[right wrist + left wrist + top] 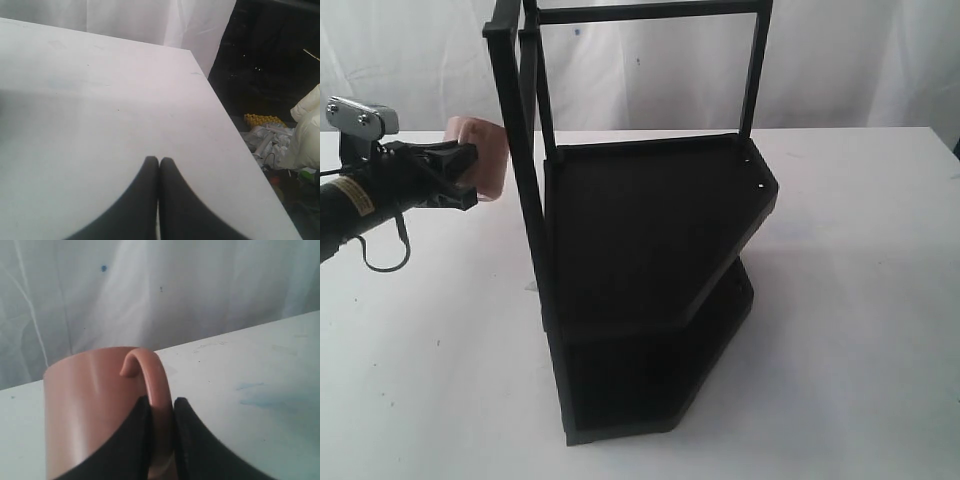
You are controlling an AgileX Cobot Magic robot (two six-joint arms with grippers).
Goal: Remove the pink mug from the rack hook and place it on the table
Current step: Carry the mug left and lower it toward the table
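Handle point(150, 372) first: our left gripper point(161, 407) is clamped on it, one black finger on either side of the loop. The pink mug point(85, 410) sits just past the fingertips, body roughly upright as far as we can judge. Its base is hidden from us. Below the gripper is open table point(440, 400), with the mug held clear above it. Just beyond the mug stands the rack point(650, 230), its near post very close. We can't tell whether there's a gap, and no hook is visible.

We'd call this the set-down step. A pinch on a thin handle lets a mug swing, so we want a slow, straight descent, easing away from that post before we drop. We'd keep the base level and let go only once it sits flat.

Farther off, our right gripper point(159, 165) has its fingers pressed together on nothing, hovering over bare table near its edge.
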